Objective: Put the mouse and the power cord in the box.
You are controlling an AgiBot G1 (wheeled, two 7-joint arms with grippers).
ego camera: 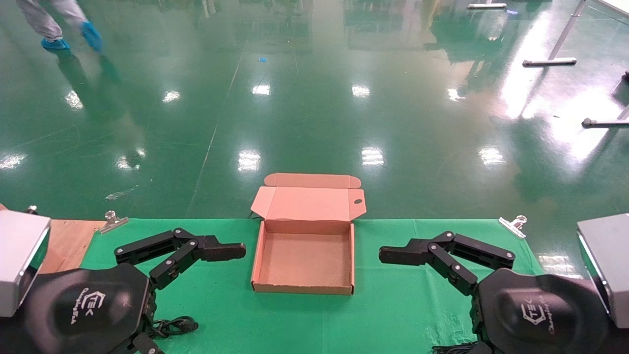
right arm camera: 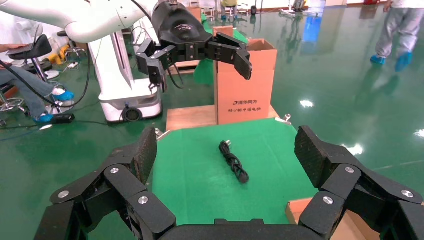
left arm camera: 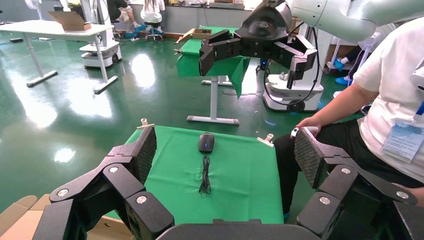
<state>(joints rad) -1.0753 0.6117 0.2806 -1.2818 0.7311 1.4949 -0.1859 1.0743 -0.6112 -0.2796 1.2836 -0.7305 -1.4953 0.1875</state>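
Note:
The brown cardboard box (ego camera: 304,287) stands open in the middle of the green table, lid folded back, nothing inside. My left gripper (ego camera: 216,251) hangs open just left of the box, and my right gripper (ego camera: 408,255) hangs open just right of it. In the left wrist view the open left gripper (left arm camera: 226,149) looks across at the black mouse (left arm camera: 206,142), which lies on the cloth with its thin cable (left arm camera: 205,175) bundled. The right wrist view has the open right gripper (right arm camera: 227,147) facing the bundled black power cord (right arm camera: 233,162) on the cloth. Part of the power cord (ego camera: 172,325) shows under my left arm.
Metal clips (ego camera: 112,220) (ego camera: 513,223) pin the green cloth at the far corners. A wooden board (ego camera: 66,241) and a tall cardboard carton (right arm camera: 245,82) stand on the left side. Grey housings (ego camera: 19,255) (ego camera: 607,260) flank the table. A seated person (left arm camera: 385,105) is beside the right end.

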